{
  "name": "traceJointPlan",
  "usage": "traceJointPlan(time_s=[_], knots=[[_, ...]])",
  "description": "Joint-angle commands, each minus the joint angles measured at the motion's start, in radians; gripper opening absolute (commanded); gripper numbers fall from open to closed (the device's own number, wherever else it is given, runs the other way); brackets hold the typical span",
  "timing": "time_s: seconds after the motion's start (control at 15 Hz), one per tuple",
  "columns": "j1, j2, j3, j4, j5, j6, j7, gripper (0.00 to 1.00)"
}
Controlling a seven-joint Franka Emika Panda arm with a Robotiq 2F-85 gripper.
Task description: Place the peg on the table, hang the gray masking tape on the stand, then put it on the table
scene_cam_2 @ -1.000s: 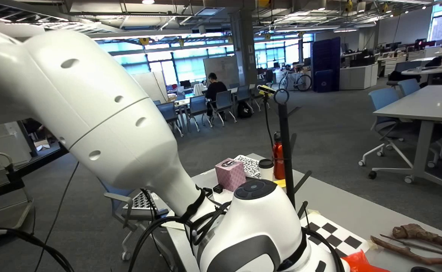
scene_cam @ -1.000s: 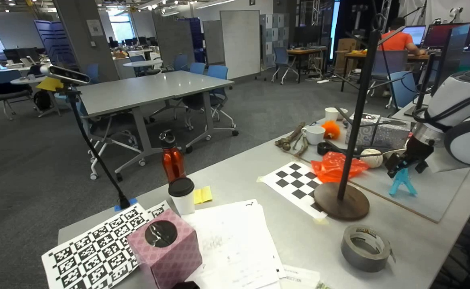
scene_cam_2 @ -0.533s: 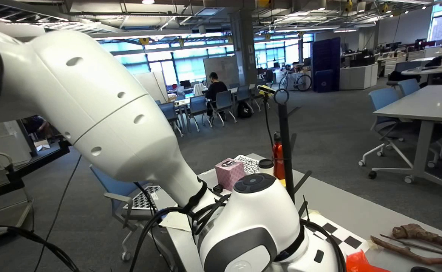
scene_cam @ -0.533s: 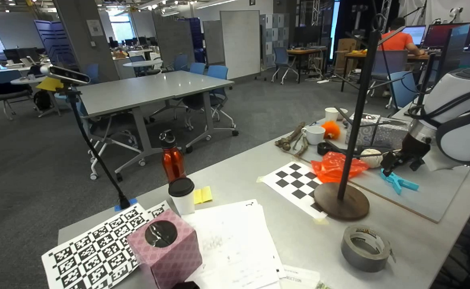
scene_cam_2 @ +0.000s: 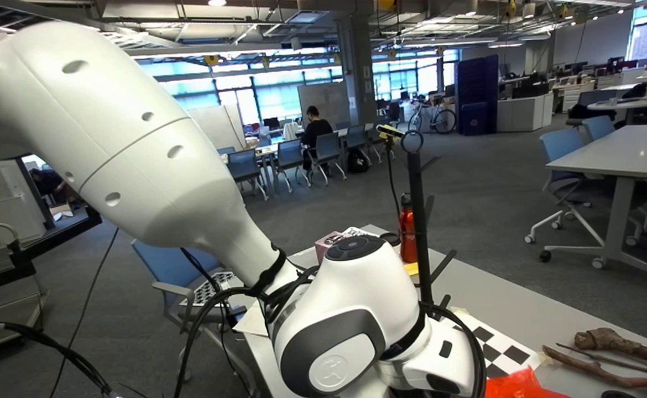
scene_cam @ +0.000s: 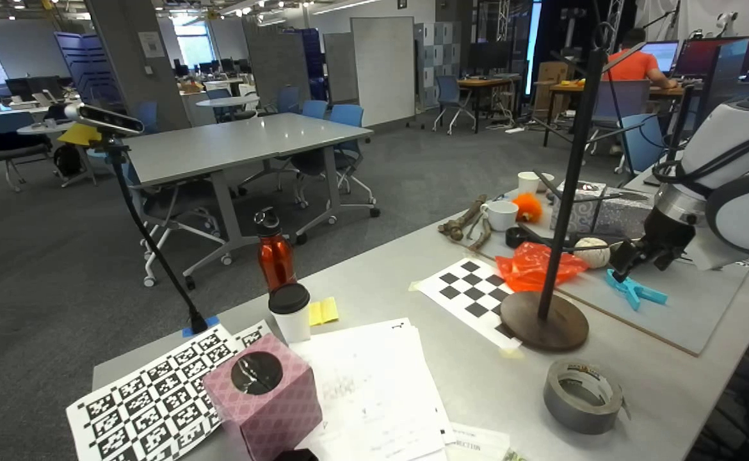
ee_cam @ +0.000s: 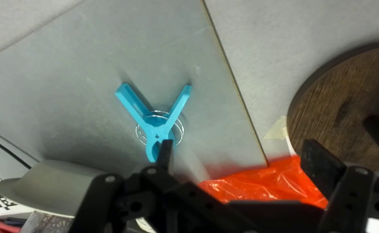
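The light-blue peg point(scene_cam: 634, 291) lies on its side on the grey board in an exterior view. It also shows in the wrist view point(ee_cam: 157, 127), its two handles spread. My gripper point(scene_cam: 641, 266) is open and empty just above the peg; in the wrist view point(ee_cam: 239, 147) one fingertip overlaps the peg's jaw end, and nothing is between the fingers. The gray tape roll point(scene_cam: 582, 397) lies flat near the table's front edge. The dark stand point(scene_cam: 544, 323) has a round wooden base and several arms, with no tape on it. Its pole shows in an exterior view point(scene_cam_2: 418, 221).
A red plastic bag point(scene_cam: 528, 266) lies behind the stand base and shows in the wrist view point(ee_cam: 257, 186). A white mug point(scene_cam: 501, 216), sticks point(scene_cam: 464, 221) and silver boxes point(scene_cam: 624, 211) stand at the back. A pink tissue box point(scene_cam: 272, 403) stands beside papers point(scene_cam: 368, 390).
One second ago the peg stood upright at my fingertips; by half a second ago it had tipped onto the board, where it stays. My gripper and arm have shifted slightly.
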Motion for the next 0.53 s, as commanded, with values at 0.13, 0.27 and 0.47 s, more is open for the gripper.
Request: traceJointPlan(time_s=[0.13,0.27,0.47], knots=[[0.013,-0.119,0.018,-0.119,0.027,-0.062,-0.089,1.00],[0.010,-0.150,0.041,-0.151,0.035,-0.070,-0.110,1.00],[0.008,-0.189,0.081,-0.182,0.052,-0.073,-0.135,1.00]])
